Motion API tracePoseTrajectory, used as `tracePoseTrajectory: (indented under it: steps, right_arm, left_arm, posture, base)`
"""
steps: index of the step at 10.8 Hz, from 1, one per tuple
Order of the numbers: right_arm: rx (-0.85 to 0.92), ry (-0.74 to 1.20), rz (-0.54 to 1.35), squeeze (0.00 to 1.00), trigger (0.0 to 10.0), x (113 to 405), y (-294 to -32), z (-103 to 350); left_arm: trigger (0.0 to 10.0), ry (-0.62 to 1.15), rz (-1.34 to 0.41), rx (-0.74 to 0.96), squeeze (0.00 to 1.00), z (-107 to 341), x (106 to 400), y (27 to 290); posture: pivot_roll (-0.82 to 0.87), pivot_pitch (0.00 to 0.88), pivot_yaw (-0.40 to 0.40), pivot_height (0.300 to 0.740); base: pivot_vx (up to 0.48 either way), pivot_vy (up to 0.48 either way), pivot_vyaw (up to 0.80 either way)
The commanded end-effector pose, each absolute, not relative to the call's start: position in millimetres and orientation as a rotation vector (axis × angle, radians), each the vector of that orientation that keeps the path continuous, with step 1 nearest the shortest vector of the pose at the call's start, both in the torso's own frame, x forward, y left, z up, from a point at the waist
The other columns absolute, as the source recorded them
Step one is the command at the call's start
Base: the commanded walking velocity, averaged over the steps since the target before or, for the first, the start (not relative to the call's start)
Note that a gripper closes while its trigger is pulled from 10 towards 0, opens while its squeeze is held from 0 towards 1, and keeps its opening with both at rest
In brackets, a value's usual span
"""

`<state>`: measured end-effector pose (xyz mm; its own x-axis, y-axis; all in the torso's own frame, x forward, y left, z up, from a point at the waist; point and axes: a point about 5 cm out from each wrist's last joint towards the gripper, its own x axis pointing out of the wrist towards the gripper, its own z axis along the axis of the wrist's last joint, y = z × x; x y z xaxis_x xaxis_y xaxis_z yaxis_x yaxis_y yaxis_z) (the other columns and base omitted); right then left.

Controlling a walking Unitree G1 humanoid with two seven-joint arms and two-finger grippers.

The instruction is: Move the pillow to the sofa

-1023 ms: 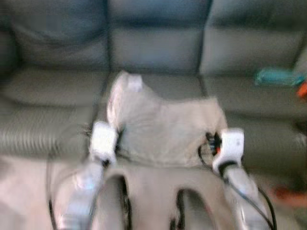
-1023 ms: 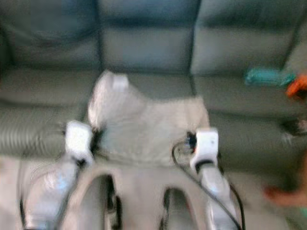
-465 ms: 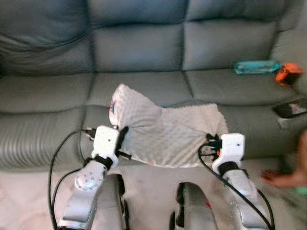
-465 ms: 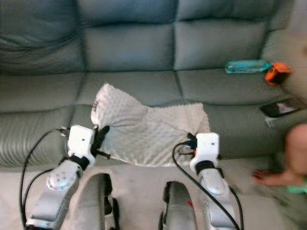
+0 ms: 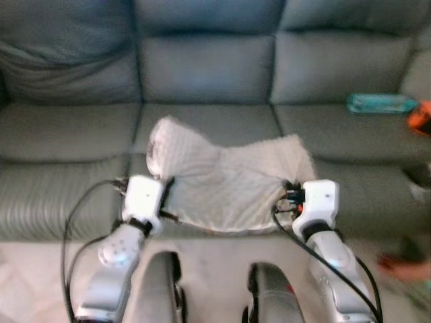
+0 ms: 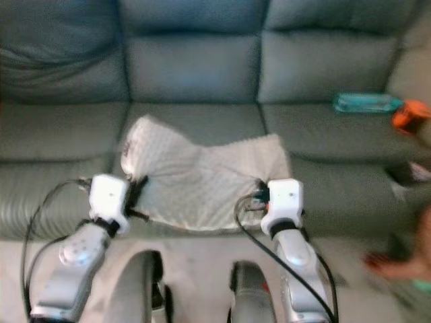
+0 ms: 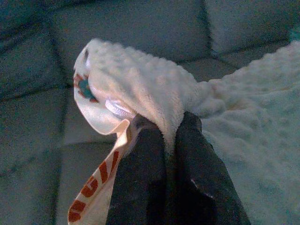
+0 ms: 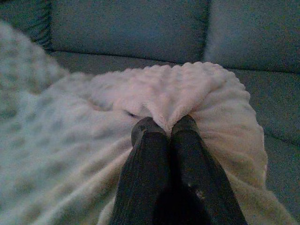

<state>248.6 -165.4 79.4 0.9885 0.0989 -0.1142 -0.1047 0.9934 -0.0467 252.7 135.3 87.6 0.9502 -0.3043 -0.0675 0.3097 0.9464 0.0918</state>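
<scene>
The grey sofa (image 5: 209, 67) spans the view from 9 to 3 o'clock, its seat cushions bare at 9 o'clock and behind the pillow at 12. The cream, bumpy pillow (image 5: 225, 185) hangs in the air between both claws, in front of the sofa at 6 o'clock. The left claw (image 7: 168, 136) is clenched on the pillow's left corner, beside a striped tag (image 7: 96, 187). The right claw (image 8: 165, 129) is clenched on a bunched fold at the pillow's right edge. At 2 o'clock, well apart, lie a teal bottle (image 5: 380, 103) and an orange object (image 5: 421, 119).
</scene>
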Motion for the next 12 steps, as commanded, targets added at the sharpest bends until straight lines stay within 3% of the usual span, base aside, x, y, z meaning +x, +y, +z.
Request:
tracePoseTrajectory:
  steps: [1, 6, 9, 12]
  right_arm:
    - [-0.061, 0.104, 0.088, 0.00, 10.0, 247, -172, 81]
    - [-0.063, 0.104, 0.089, 0.00, 10.0, 252, -171, 81]
    - [-0.063, 0.096, 0.042, 0.00, 10.0, 264, -181, 90]
    - [-0.065, 0.042, 0.030, 0.00, 10.0, 298, -191, 112]
  left_arm:
    - [10.0, 0.044, -0.339, 0.088, 0.00, 88, 251, 127]
    - [10.0, 0.071, -0.349, 0.106, 0.00, 83, 251, 127]
    - [10.0, 0.126, -0.298, 0.154, 0.00, 77, 272, 143]
    - [10.0, 0.128, -0.261, 0.165, 0.00, 83, 298, 148]
  posture:
    - [-0.04, 0.118, -0.007, 0.627]
    - [-0.02, 0.129, -0.009, 0.627]
    - [-0.03, 0.251, 0.013, 0.627]
    - [-0.04, 0.372, 0.037, 0.627]
  base:
    - [0.311, 0.000, 0.00]
    - [0.058, 0.000, 0.00]
    - [0.000, 0.000, 0.00]
    - [0.000, 0.000, 0.00]
